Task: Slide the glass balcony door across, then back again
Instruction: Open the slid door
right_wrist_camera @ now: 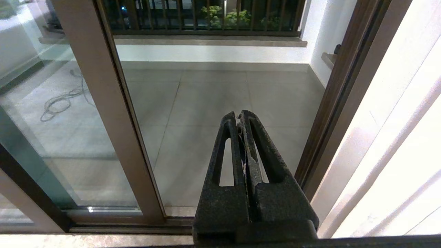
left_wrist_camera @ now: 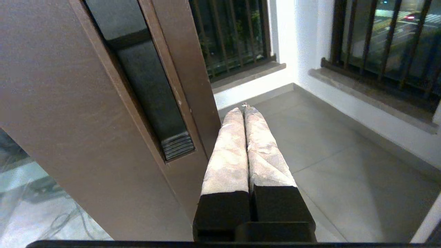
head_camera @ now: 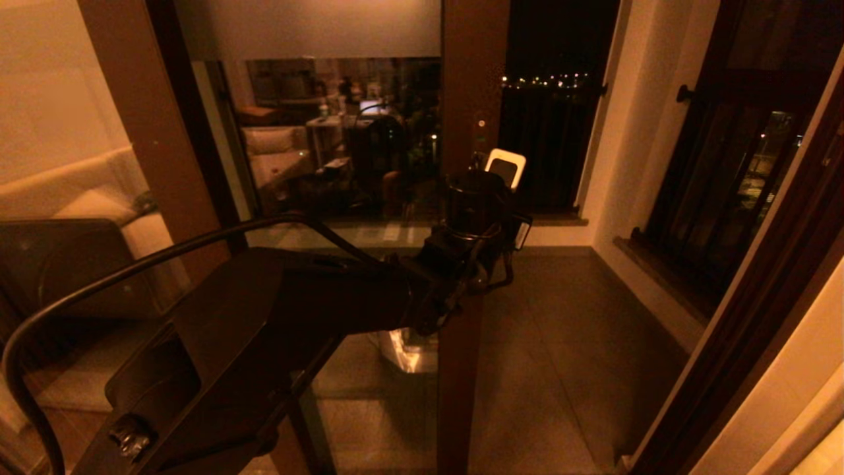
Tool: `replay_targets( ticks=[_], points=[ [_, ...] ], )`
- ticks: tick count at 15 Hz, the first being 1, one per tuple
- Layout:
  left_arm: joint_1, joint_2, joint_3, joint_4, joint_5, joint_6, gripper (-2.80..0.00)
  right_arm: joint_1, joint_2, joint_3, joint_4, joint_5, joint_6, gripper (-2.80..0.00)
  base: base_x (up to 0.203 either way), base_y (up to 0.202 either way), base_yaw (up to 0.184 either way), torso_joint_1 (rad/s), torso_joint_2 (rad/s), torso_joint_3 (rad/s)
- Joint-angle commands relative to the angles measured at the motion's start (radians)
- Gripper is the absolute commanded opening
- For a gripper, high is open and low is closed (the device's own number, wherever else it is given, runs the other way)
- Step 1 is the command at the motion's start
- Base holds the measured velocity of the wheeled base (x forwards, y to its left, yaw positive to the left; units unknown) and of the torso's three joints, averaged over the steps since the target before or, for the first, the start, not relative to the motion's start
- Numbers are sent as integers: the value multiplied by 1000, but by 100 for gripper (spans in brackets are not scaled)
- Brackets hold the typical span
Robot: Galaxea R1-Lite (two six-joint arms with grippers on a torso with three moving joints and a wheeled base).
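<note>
Beside the open doorway to a tiled balcony, the tall brown-framed glass balcony door (head_camera: 461, 99) is standing partly slid across, its vertical stile running down the middle of the head view with glass reflecting a lit living room to its left. The black left arm is reaching forward from the lower left, and the left pincer (left_wrist_camera: 244, 108) is sitting just beside the stile's edge, its two pale wrapped fingers (left_wrist_camera: 229, 155) pressed together, clenched on nothing. Close by in the stile, the narrow dark recessed handle slot (left_wrist_camera: 151, 100) is showing. The right pincer (right_wrist_camera: 240, 115) is pointing level toward the open doorway, also clenched and empty. Beyond, dark barred windows (head_camera: 732, 171) are lining the white balcony wall.
</note>
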Motion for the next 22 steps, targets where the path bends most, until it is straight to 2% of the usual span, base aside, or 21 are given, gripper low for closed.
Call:
replay_targets(
  ticks=[1,14,17,22],
  points=[
    [13,-13,1,-7,10,1,-280,0,1,0,0,1,-1,-280,0,0,0,0,0,0],
    [13,-83,19,-7,29,-29,-280,0,1,0,1,1,-1,-280,0,0,0,0,0,0],
    [25,-123,79,-5,26,-34,-280,0,1,0,0,1,-1,-280,0,0,0,0,0,0],
    [37,-144,88,-5,27,-43,-280,0,1,0,0,1,-1,-280,0,0,0,0,0,0]
  ],
)
